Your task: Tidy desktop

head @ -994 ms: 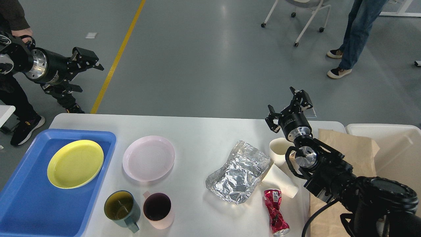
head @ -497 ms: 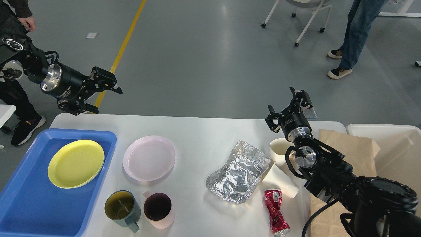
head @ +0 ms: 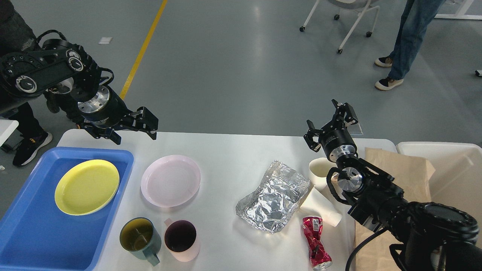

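Note:
The white desktop (head: pixel 226 154) carries a pink plate (head: pixel 170 180), a green mug (head: pixel 137 235), a pink mug (head: pixel 180 238), crumpled foil (head: pixel 273 195), two white paper cups (head: pixel 319 168) (head: pixel 320 207) and a crushed red can (head: pixel 315 242). A yellow plate (head: pixel 87 187) lies in the blue tray (head: pixel 22 233). My left gripper (head: pixel 133 130) hangs open and empty over the table's far left edge, just beyond the pink plate. Over the far right edge, my right gripper (head: pixel 327 123) stands open and empty above the upright paper cup.
A brown paper bag (head: pixel 399 169) lies at the table's right end, partly over a cream bin (head: pixel 452 165). People stand on the grey floor beyond the table, one at the far left and one at the top right, near a wheeled chair (head: pixel 350 19).
My left arm has swung right and down from beyond the table's left corner to its far edge near the pink plate. The right arm has not moved.

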You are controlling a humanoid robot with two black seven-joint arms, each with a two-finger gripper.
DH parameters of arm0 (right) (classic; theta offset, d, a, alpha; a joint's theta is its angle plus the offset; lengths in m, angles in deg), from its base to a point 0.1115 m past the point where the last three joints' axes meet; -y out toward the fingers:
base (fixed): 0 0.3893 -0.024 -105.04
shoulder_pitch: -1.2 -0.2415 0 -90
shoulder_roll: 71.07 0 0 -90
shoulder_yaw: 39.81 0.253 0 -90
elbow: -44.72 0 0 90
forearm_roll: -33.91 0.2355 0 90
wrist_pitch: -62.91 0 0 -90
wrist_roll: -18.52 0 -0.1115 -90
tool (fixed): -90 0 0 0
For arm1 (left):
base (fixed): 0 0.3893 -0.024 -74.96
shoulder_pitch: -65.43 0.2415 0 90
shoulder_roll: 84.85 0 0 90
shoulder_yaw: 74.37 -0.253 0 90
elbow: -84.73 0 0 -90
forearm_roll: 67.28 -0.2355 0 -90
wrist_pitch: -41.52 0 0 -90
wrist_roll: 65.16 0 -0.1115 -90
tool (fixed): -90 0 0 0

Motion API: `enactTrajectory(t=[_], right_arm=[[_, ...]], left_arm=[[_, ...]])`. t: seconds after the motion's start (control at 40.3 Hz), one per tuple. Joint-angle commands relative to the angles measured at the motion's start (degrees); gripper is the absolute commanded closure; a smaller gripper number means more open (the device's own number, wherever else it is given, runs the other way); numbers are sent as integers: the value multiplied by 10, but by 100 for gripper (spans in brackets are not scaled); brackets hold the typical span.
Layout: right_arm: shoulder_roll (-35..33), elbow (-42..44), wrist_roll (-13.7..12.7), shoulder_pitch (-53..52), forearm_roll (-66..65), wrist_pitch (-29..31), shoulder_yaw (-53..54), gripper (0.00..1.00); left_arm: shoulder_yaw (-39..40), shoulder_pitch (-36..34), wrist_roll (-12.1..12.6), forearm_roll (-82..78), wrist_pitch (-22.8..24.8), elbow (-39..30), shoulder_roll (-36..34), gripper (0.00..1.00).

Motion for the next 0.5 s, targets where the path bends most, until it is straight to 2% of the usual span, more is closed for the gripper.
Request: enactTrajectory(t=[0.0, 0.199, 0.472], right_arm=[[0, 0, 0, 0, 0, 0, 0, 0], [0, 0, 0, 0, 0, 0, 0, 0], [0, 0, 0, 0, 0, 0, 0, 0]], left_arm=[[0, -5, 1, -31, 0, -66, 0, 1], [1, -3, 27, -36, 0, -104, 3, 1], [1, 22, 33, -6, 0, -110, 14, 1]])
